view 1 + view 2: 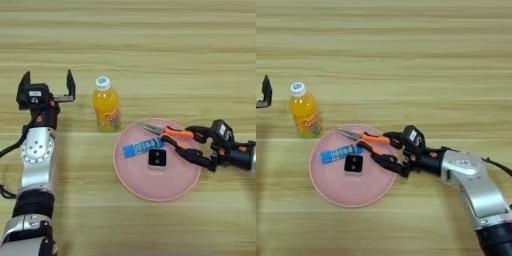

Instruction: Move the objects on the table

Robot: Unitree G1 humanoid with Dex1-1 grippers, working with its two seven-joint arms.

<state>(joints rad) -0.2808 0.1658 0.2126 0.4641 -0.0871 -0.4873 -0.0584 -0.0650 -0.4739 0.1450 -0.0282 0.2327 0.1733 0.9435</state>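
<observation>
On the table (150, 45) lies a round pink plate (150, 187). A blue tube (142, 148) and a small black square block (157, 158) rest in it. Orange-and-black pliers (169, 133) lie across its upper right rim, jaws pointing left. My right gripper (196, 145) is at the plate's right edge, open, its two black fingers (387, 161) spread on either side of the handle ends. The orange juice bottle (106, 104) stands upright just left of the plate. Left of the bottle my left gripper (47, 83) is open and holds nothing.
The left arm (35, 165) runs down the left side to the bottom edge. The right arm (476, 185) comes in from the lower right. Bare wood stretches across the far half of the table and along the front below the plate.
</observation>
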